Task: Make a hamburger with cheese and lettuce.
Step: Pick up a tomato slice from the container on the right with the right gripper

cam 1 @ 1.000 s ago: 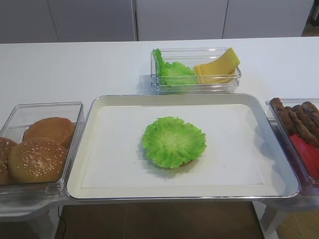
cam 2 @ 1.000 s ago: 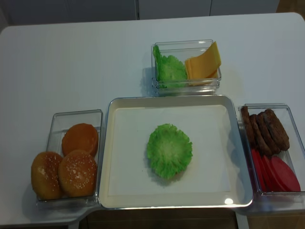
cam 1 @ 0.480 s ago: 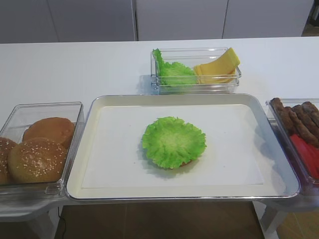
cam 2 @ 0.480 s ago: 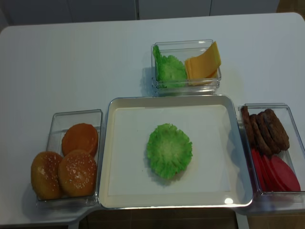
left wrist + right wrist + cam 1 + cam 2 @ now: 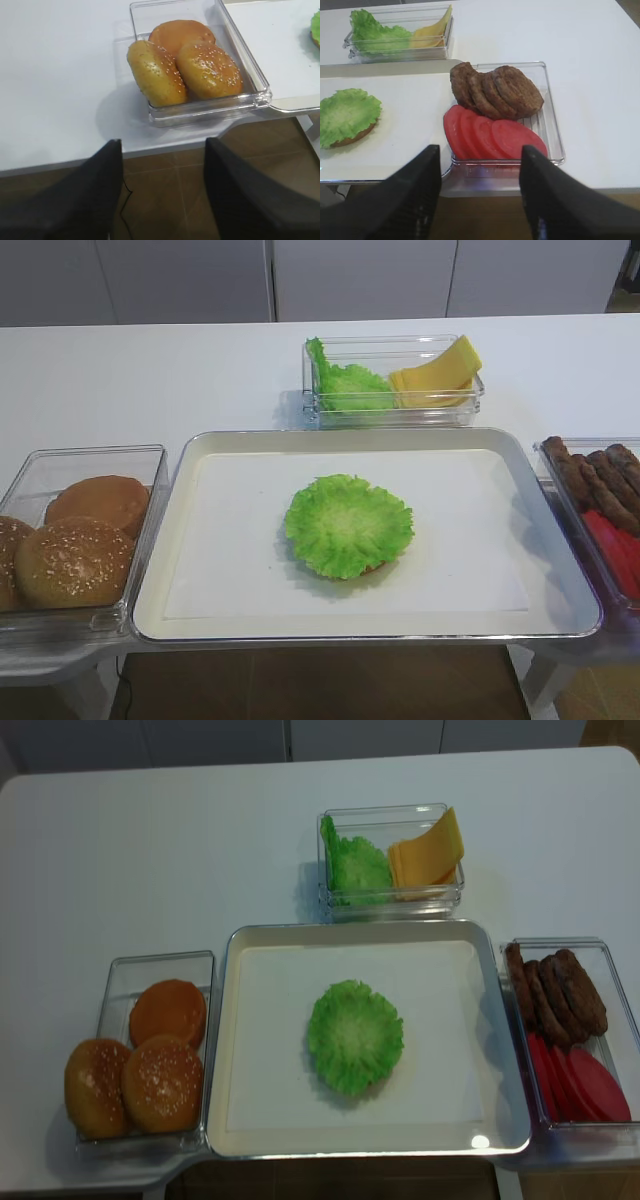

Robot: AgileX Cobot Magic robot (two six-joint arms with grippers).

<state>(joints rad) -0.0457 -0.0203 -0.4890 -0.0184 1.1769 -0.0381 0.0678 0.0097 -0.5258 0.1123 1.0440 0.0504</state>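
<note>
The hamburger (image 5: 348, 526) is a brown base under a frilly green lettuce leaf, lying in the middle of the metal tray (image 5: 190, 540); it also shows in the overhead view (image 5: 355, 1037) and the right wrist view (image 5: 346, 117). Cheese slices (image 5: 438, 373) lean in the far clear box beside spare lettuce (image 5: 345, 385). My right gripper (image 5: 480, 187) is open and empty, above the table's front edge near the patty box. My left gripper (image 5: 162, 187) is open and empty, above the table edge in front of the bun box. Neither gripper shows in the exterior views.
A clear box of sesame buns (image 5: 75, 560) stands left of the tray. A clear box with brown patties (image 5: 497, 90) and red tomato slices (image 5: 492, 137) stands right of it. The cheese and lettuce box (image 5: 390, 860) is behind the tray.
</note>
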